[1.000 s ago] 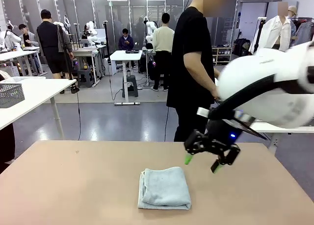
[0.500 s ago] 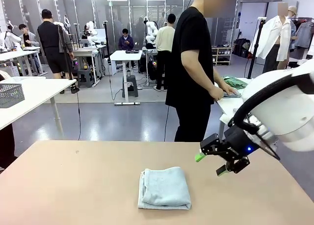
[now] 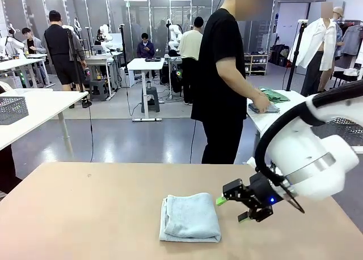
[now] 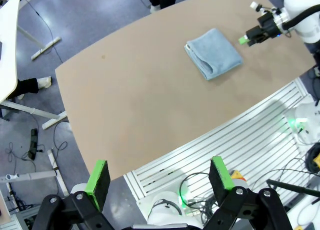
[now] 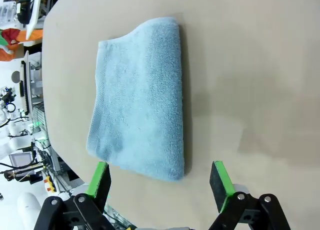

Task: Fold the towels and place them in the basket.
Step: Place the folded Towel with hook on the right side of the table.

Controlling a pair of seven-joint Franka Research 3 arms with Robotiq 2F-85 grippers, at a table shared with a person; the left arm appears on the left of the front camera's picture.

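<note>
Folded pale blue towel (image 3: 190,217) flat near tabletop (image 3: 85,214) centre. Right pincer (image 3: 231,209) spread wide, empty, low just beside towel at its 3 o'clock. Left pincer (image 4: 159,175) spread wide, empty, high off tabletop.

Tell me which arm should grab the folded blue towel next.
Right. The right gripper, open, hangs just beside the towel, low over the table; the left gripper sits high and far off.
</note>
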